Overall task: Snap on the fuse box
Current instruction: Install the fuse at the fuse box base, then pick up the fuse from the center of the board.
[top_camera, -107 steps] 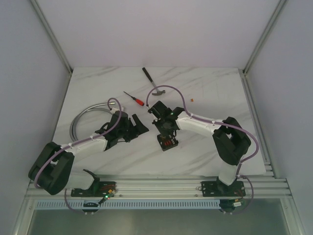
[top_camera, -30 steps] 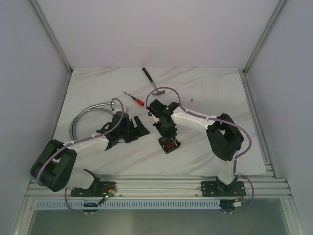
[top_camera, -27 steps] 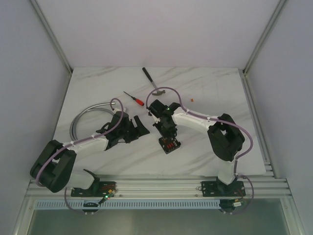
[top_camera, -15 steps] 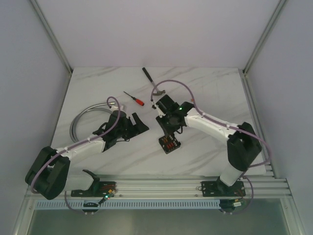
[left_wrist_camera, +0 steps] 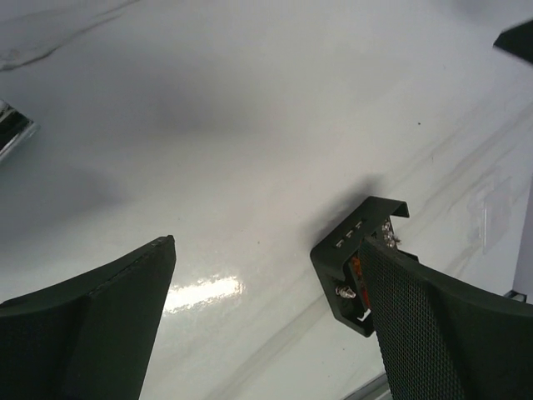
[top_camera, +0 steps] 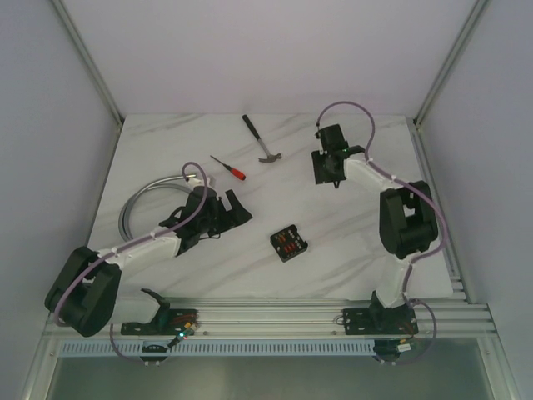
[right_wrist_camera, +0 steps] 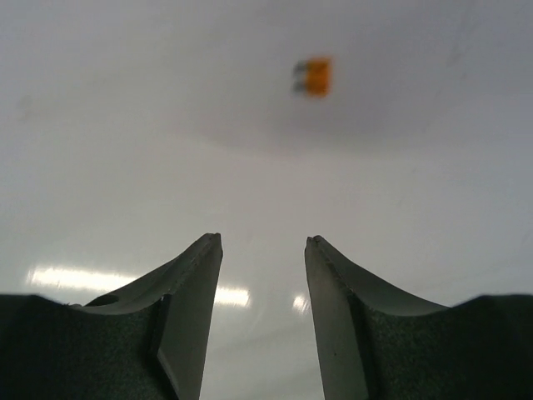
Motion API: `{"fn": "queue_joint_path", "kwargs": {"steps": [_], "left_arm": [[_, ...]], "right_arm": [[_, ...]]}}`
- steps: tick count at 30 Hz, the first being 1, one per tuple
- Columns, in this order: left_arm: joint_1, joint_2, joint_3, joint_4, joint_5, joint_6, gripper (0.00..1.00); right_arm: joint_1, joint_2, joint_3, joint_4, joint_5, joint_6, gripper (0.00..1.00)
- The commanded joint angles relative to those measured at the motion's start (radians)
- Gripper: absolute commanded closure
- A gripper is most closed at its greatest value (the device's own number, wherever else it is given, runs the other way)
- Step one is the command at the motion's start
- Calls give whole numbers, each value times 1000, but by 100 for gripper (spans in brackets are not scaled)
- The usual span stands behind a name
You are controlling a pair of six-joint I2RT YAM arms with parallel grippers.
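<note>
The fuse box, a small black square with red and orange fuses on its face, lies flat on the marble table, and neither gripper touches it. My left gripper is to its left, open and empty. In the left wrist view, the left gripper spans bare table and its right finger hides part of the fuse box. My right gripper hangs over the back right of the table, far from the box. The right wrist view shows the right gripper open and empty, with a tiny loose orange fuse ahead of it.
A hammer and a red-handled screwdriver lie at the back of the table. A coiled metal hose lies at the left. An aluminium rail runs along the near edge.
My right gripper was shut at the fuse box; it has opened and swung up and away to the back right. The box stays on the table. The left gripper opened a little wider.
</note>
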Motion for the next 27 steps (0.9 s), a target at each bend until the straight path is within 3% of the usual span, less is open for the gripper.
{"fn": "queue_joint_path", "kwargs": {"steps": [1,8,14,21,27], "left_arm": [[10,47,49,-9,-26,42,0],[19,104,78,-8,-1,46,0],[28,108,77,-8,5,46,0],[28,108,80,-8,18,43,0],[28,108,79,-7,26,42,0]], "right_arm": [[-68,112,118,155,42,-27,49],[-122,298,298,200,49,-33,64],[-133,400,382,150,38,-40,65],[-132,406,350,92,9,-32,68],[-103,315,188,76,-4,-30,71]]}}
